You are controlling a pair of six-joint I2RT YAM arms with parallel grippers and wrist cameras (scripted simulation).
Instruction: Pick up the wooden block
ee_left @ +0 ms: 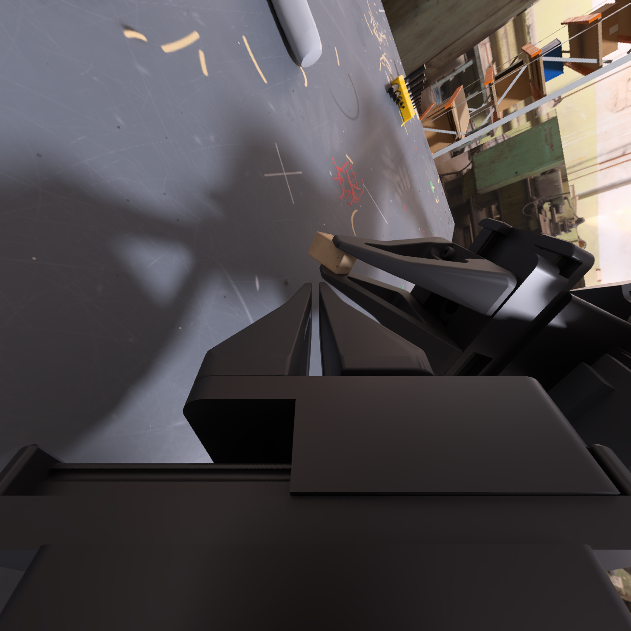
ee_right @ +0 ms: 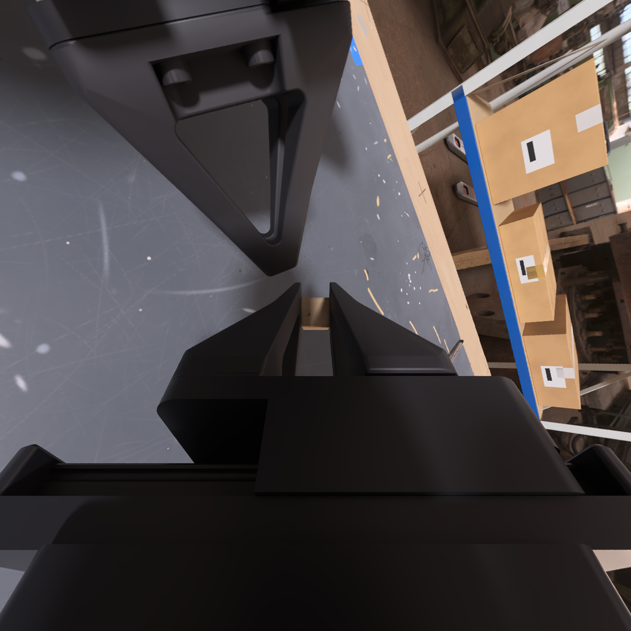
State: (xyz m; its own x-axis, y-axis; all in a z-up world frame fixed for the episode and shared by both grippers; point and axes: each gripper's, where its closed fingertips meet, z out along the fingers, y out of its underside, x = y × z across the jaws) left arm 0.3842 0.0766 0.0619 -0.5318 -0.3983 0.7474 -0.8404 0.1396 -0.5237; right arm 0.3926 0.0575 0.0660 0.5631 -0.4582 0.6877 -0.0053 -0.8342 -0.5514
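A scratched grey tabletop (ee_left: 143, 191), marked with chalk-like strokes and red scribbles, is seen in both wrist views; a pale wooden strip (ee_right: 409, 191) runs along its edge, and a workshop with shelving lies beyond.

The right gripper (ee_right: 314, 290) is seen clamped on the wooden block (ee_right: 314, 312): the block sits between the two dark fingers near their tips, each inner face pressed against one side of it. In the left wrist view the same block (ee_left: 329, 253) is seen held at the fingertips of that gripper (ee_left: 329, 254), with one end projecting past them. Whether the block is touching the tabletop or raised off it cannot be told.

The left gripper (ee_left: 315, 285) is seen with its fingers drawn together, only a thin slit left between them and nothing held. It lies just beside the right gripper, its tips close under the block. In the right wrist view the left gripper (ee_right: 273, 269) is seen from outside, pointing toward the block.

Farther off on the tabletop, a yellow holder (ee_left: 403, 99) carrying a row of dark bits is noted near the far edge, and a pale grey cylinder (ee_left: 300, 30) lies flat.

Cardboard boxes (ee_right: 539, 133) with white labels are seen on a blue-framed rack (ee_right: 485, 211); the label markings cannot be read. The boxes are closed, so their contents cannot be told.
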